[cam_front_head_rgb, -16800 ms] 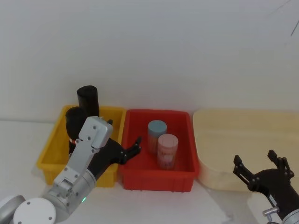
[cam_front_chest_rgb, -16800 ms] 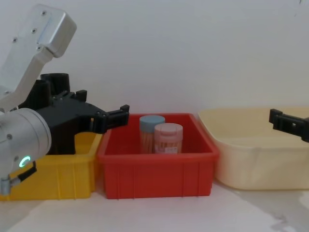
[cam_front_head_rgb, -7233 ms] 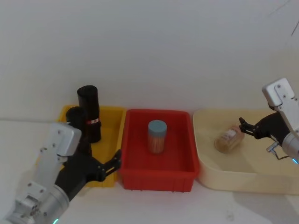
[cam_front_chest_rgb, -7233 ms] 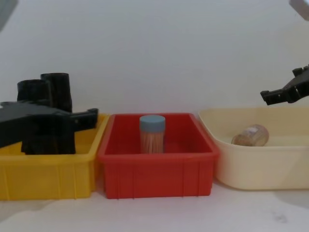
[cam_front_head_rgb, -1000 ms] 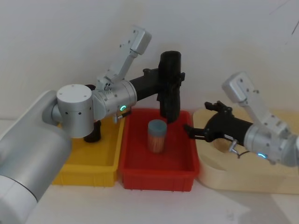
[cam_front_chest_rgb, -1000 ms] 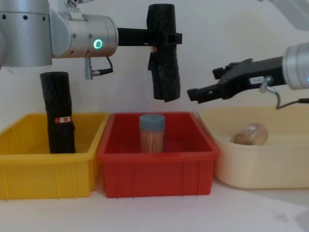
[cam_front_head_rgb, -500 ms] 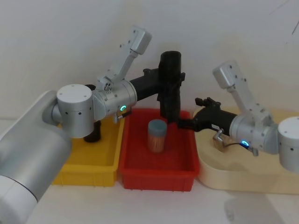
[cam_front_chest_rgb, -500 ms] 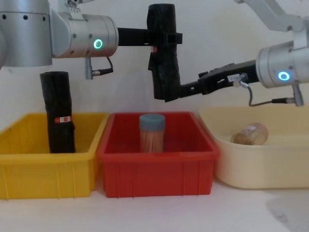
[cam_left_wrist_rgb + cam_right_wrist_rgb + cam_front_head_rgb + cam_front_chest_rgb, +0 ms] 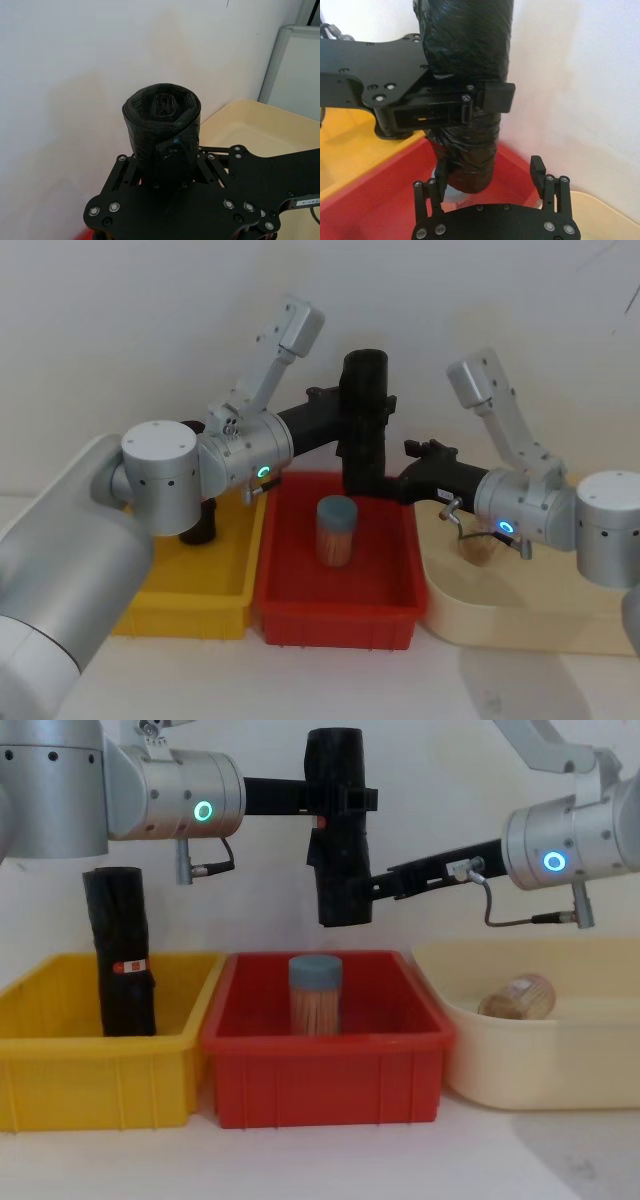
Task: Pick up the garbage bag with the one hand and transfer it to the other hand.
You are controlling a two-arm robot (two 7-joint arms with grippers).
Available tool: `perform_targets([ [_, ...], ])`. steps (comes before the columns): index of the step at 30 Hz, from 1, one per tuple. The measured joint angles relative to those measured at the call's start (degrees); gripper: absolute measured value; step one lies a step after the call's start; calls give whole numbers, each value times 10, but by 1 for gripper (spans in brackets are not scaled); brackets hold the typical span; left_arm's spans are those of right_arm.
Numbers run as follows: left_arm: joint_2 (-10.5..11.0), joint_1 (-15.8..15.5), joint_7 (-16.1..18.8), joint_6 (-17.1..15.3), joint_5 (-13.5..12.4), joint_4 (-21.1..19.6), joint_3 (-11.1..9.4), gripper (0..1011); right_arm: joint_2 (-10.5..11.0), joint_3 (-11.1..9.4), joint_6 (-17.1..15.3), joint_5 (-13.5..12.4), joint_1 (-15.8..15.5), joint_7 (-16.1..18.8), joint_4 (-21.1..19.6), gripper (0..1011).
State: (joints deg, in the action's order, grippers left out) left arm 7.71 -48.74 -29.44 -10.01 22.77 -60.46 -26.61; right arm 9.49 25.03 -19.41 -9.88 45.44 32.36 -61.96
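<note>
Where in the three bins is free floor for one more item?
Yellow bin: bare floor in front of the roll. Red bin: free on both sides of the jar. Cream tub: free right of the lying jar. Crowded above the red bin, where the left gripper holds the bag and the right gripper straddles its lower end.

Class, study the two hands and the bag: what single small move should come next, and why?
Probably close the right hand on the bag's lower end: its open fingers straddle the bag below the left hand, which grips it higher up.
</note>
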Motion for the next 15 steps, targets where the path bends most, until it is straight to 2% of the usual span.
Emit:
perform_targets([
  [15, 0, 0, 0, 0, 0, 0, 0, 366, -13, 9, -5, -23, 20, 33, 26, 1000],
])
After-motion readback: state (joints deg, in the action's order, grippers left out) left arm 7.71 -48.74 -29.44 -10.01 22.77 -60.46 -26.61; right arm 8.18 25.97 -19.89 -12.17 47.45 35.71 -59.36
